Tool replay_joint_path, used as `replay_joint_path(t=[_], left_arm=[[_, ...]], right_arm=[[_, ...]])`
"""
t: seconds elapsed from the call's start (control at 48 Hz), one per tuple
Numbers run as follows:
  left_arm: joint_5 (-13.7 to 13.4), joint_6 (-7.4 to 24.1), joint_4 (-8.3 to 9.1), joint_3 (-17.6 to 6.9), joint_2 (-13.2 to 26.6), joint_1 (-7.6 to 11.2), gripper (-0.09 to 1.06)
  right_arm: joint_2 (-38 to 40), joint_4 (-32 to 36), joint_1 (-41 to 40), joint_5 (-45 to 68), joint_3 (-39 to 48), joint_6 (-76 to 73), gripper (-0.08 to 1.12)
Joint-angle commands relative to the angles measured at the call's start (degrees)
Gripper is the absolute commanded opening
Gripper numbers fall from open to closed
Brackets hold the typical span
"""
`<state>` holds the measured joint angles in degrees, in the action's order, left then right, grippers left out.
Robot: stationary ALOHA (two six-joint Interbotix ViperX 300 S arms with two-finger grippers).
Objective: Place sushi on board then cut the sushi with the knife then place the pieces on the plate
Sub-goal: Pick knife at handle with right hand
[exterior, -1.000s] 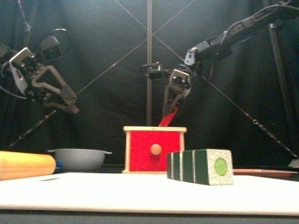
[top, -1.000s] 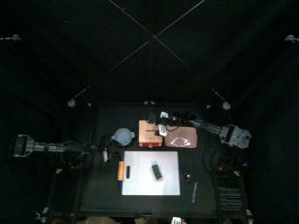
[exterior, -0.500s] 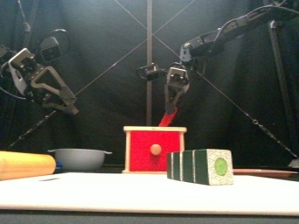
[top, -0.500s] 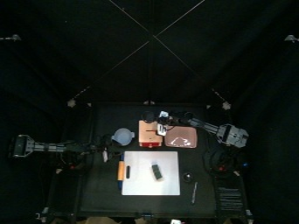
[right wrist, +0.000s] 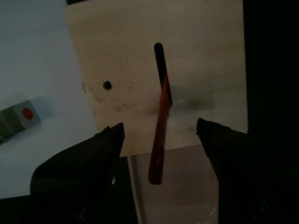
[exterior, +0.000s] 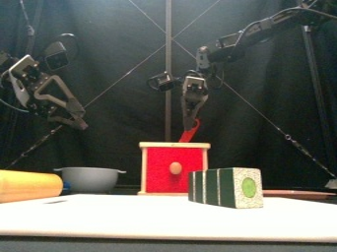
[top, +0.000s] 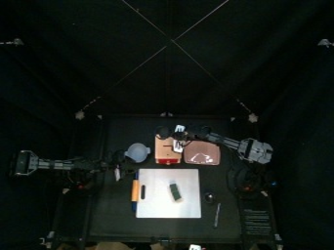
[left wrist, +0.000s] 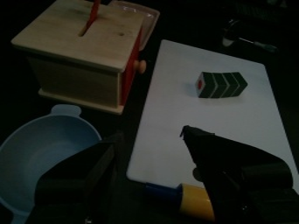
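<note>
— Sushi is on the white board already, the green blocks all in one piece, a little right of the board's middle. So the first step looks done to me.

— Then it's fetching the knife now?

— That's how I read it. The red knife stands tilted out of the slot in the top of the wooden box, behind the board. The right gripper hangs just over the box with its jaws spread, one on each side of the handle. Its own camera shows a gap on both sides, so it isn't gripping yet.

— And the other arm?

— Off at the left, held up clear of the table. The left gripper has its jaws apart too, with nothing between them.

— What's next, you reckon?

— Close squarely on the handle, I'd say, then draw the knife up along its own slant so it doesn't jam in the slot or tip the box. After that it has to come forward to the board and press down between the blocks. The pink plate sits just beside the box on the right, with no pieces on it that I can see.
</note>
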<state>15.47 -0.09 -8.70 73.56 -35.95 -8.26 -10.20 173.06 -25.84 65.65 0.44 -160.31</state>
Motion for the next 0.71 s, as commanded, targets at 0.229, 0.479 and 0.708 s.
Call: replay_joint_path(t=[0.229,0.479,0.708], left_arm=[[0.4,0.0,-0.09,-0.5,0.0,-0.18,0.91],[0.4,0.0,-0.09,-0.5,0.0,-0.26,0.91],[0.4,0.0,-0.09,-0.4,0.0,-0.26,0.91]], right_arm=[[-0.4,0.9,0.4,0.4,-3.0,-0.4,0.78],[-0.9,0.5,0.4,2.6,-3.3,-0.4,0.63],[-0.9,0.4,0.9,4.4,-3.0,-0.4,0.62]])
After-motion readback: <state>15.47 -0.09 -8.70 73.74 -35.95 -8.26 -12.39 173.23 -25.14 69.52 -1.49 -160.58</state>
